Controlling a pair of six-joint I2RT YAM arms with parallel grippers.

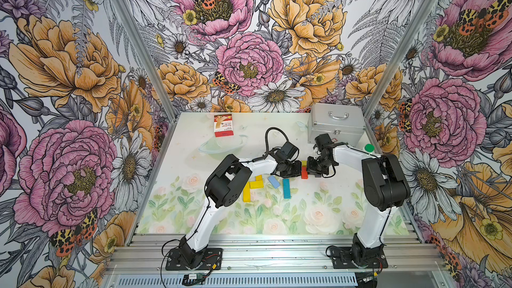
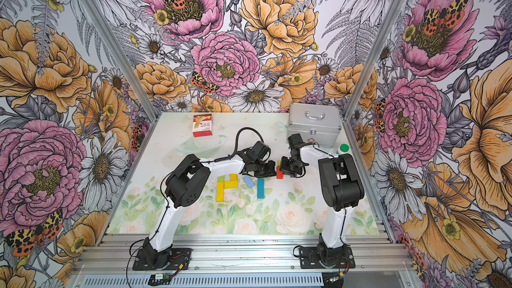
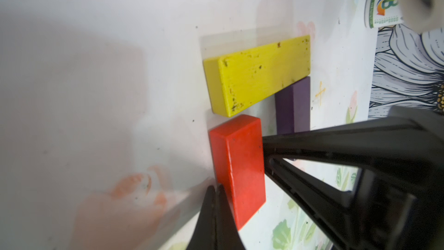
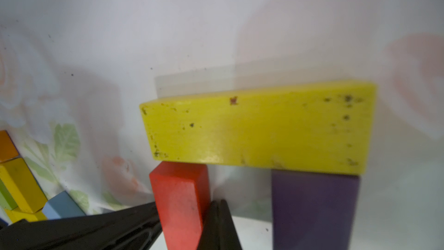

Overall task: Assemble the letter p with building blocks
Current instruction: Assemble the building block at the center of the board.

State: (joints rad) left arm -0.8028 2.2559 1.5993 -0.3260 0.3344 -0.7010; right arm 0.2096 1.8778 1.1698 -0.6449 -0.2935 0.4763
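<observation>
A red block point(image 3: 240, 169) lies flat on the mat between both grippers. My left gripper point(image 3: 215, 189) is shut, its tips against one long side of the red block point(image 1: 304, 174). On the opposite side my right gripper point(image 4: 219, 204) is also shut, tips touching that block point(image 4: 182, 200). A yellow block point(image 4: 259, 131) lies across the far ends of the red block and a purple block point(image 4: 314, 210), which runs parallel to the red. More building blocks lie to the left: a yellow group point(image 1: 253, 187), a light blue one point(image 1: 273, 182) and a teal one point(image 1: 286, 188).
At the back left stands a red-and-white card box point(image 1: 223, 125), with a clear plastic piece point(image 1: 221, 145) in front of it. A metal case point(image 1: 336, 124) fills the back right corner. Beside it is a white bottle with a green cap point(image 1: 369, 148).
</observation>
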